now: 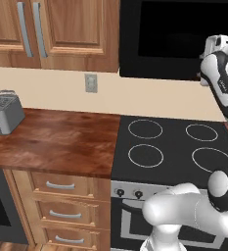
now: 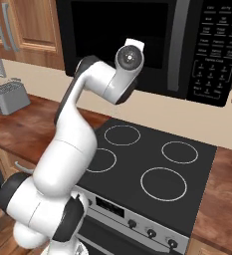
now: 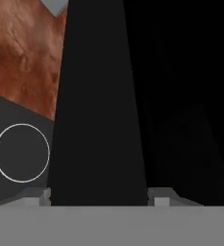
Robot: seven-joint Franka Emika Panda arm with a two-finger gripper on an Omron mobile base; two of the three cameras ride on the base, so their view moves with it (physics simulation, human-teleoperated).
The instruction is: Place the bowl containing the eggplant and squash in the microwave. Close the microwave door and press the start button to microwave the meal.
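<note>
The black microwave (image 1: 174, 39) hangs above the stove. Its door (image 2: 117, 30) looks shut, with the long grey handle (image 2: 179, 45) beside the button panel (image 2: 214, 50). My arm reaches up so that the hand (image 2: 134, 46) sits just in front of the door's dark window. In the hand view my gripper (image 3: 99, 194) points down along the microwave's front. Its fingertips (image 3: 36, 196) stand wide apart, and a black strip fills the span between them. I cannot tell whether they touch it. The bowl, the eggplant and the squash are out of view.
Below the hand lies the black cooktop (image 1: 174, 147) with its ring burners. A wooden counter (image 1: 57, 139) to the left carries a grey toaster (image 1: 5, 113). Wooden wall cabinets (image 1: 52, 29) hang left of the microwave. Drawers sit under the counter.
</note>
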